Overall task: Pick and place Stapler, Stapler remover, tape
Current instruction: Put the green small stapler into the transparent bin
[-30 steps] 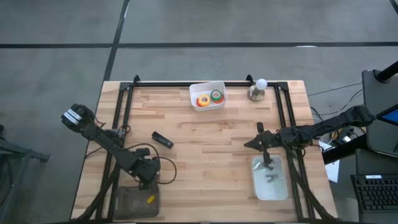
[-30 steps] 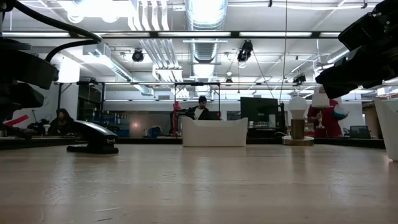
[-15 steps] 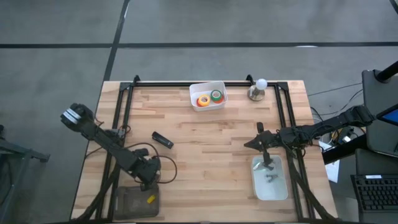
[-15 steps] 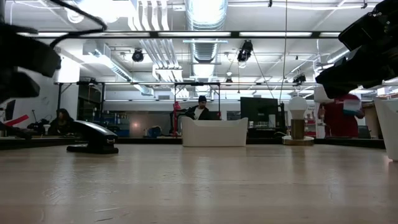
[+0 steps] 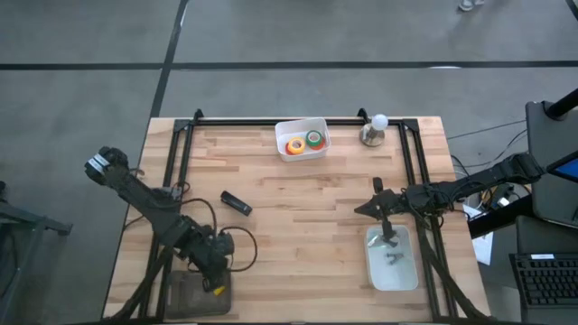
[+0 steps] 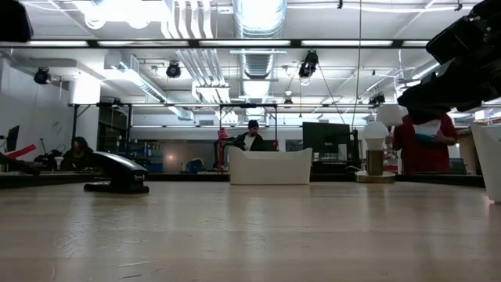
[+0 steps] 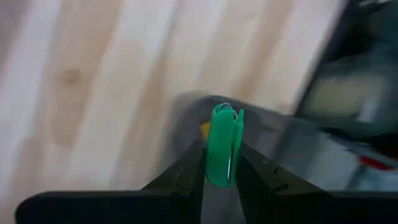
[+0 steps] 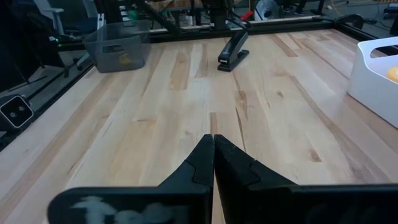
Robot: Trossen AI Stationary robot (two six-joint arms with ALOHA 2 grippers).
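My left gripper hangs over the grey bin at the table's near left and is shut on a narrow green thing with a metal tip, seemingly the stapler remover. A yellow piece lies in that bin. The black stapler rests flat on the wood. A red-orange roll and a green roll of tape sit in the white bin. My right gripper is shut and holds nothing, hovering beside the clear tray. My left gripper pinches the green thing between its two fingers, one on each flat side. The fingers point down from above. The thing sticks out past the fingertips with its metal tip leading, lifted clear above the grey bin.
A lamp with a white globe stands at the far edge, right of the white bin. The clear tray holds small grey items. A black frame rail runs along the far edge. Cables lie beside my left arm. Bare wood spans the table's middle.
My left gripper has moved toward the table's near edge, from beside the grey bin to above it, and has shut on the green thing. In the low view the left arm has passed out of the picture. My right arm has kept still.
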